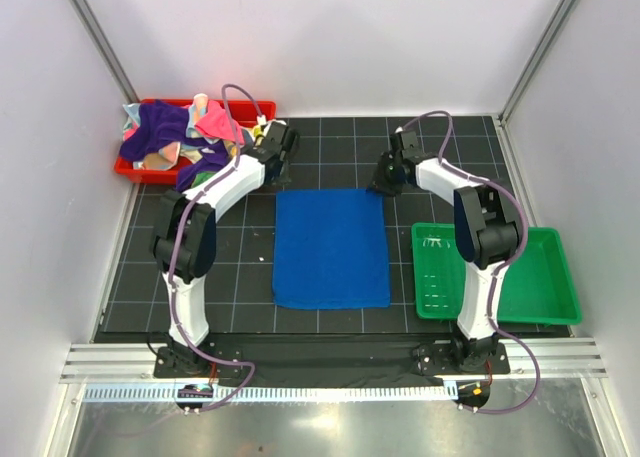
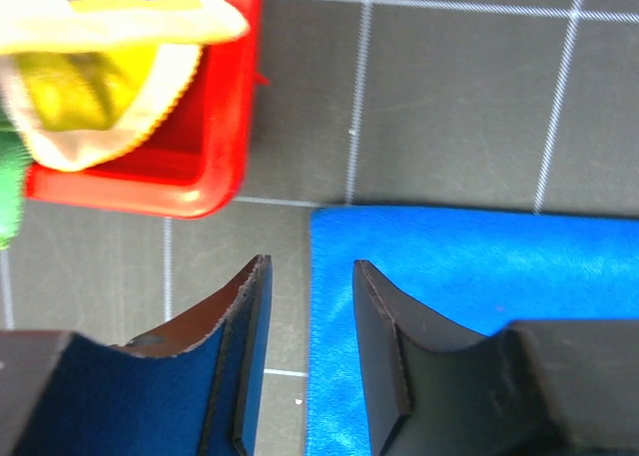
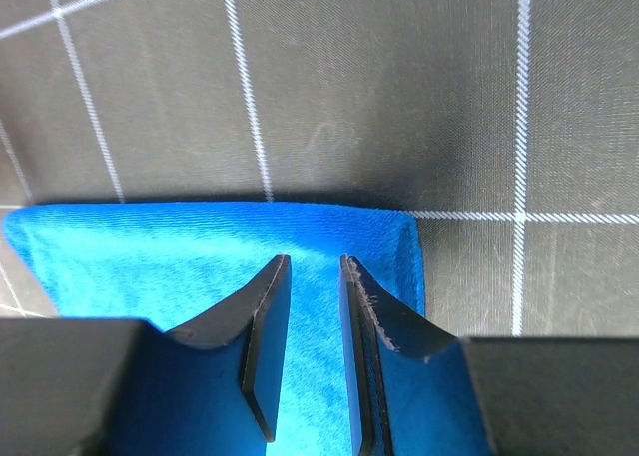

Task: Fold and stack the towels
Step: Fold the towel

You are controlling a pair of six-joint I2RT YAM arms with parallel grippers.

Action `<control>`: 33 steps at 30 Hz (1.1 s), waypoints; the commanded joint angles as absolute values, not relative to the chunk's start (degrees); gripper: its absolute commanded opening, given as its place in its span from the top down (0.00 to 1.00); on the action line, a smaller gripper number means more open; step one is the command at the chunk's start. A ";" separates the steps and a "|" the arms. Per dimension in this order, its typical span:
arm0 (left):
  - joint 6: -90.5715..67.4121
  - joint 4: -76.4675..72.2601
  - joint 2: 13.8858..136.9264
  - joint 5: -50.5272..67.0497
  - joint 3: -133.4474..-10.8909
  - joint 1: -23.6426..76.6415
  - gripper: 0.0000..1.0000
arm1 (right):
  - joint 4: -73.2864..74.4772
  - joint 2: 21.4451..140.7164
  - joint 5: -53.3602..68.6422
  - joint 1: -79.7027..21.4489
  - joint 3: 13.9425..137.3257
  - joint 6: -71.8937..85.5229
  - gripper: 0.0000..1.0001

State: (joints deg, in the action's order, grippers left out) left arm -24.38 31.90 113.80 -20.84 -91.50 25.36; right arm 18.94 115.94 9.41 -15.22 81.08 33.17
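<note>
Left fingers [image 2: 384, 321]: spread, nothing between them. They straddle the left edge of the blue towel [image 1: 330, 247] just by its far-left corner, one over cloth and the other over bare worktop [image 1: 240, 267].
Right fingers [image 3: 268, 321]: a narrow gap with no fold caught in it. Both sit over the cloth just inside the far-right corner.
Blue towel: lies flat and open in the middle of the worktop, long sides running from far edge to near edge, no creases showing.
Step in hand (judged): taking the two far corners for the first fold toward the near edge.
Doing it well: bring both sets of fingers down to the cloth and close each on a single layer at its corner. The right pair looks to need more spread first, to take a proper bite. Lift both corners together and level, carry them straight toward the near edge, and lay corner on corner so the sides line up.
Watch: the red tray [image 1: 128, 171] in the far-left corner of the worktop stands near the left fingers, so keep clear of its rim.
Waiting: a heap of towels [image 1: 170, 127] fills the red tray.
Green tray [image 1: 540, 277]: by the right edge, nothing in it; likely where the stack goes.
</note>
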 commanded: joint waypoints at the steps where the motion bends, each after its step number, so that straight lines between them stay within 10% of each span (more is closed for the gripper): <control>1: -22.94 29.01 112.50 -16.27 -90.00 25.05 0.57 | 19.33 110.48 7.04 -15.21 81.04 32.35 0.66; 33: -21.80 24.88 121.38 -18.11 -90.53 24.52 0.57 | 20.66 117.16 -4.04 -16.08 82.44 26.02 0.64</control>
State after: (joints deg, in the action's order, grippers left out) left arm -22.24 28.27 120.95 -16.78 -90.28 25.02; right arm 21.82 116.68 -2.79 -15.40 81.17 26.85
